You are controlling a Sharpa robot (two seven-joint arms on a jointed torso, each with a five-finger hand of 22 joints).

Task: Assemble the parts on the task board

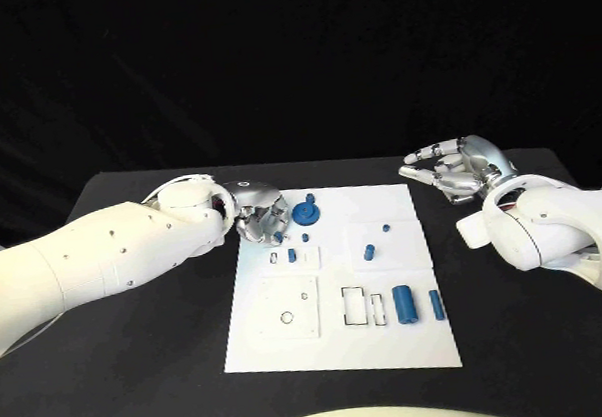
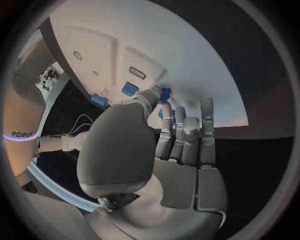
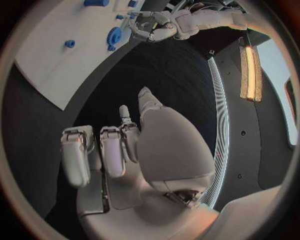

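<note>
Blue cylinders (image 1: 404,305) lie on their sides at the near edge of the white task board (image 1: 342,350), untouched. Farther back, the left hand (image 1: 259,213), fingers curled with nothing visibly held, sits just beside the round blue part (image 1: 307,213), much nearer than the right hand (image 1: 451,169), curled, off the board.

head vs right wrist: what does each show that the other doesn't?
Head view alone: the two blue cylinders lying at the near end of the task board, and the white square plate with a ring outline.

Right wrist view alone: the palm side of the right hand, over bare black table, holding nothing.

Both: the left hand at the board's far corner, beside the round blue part.
</note>
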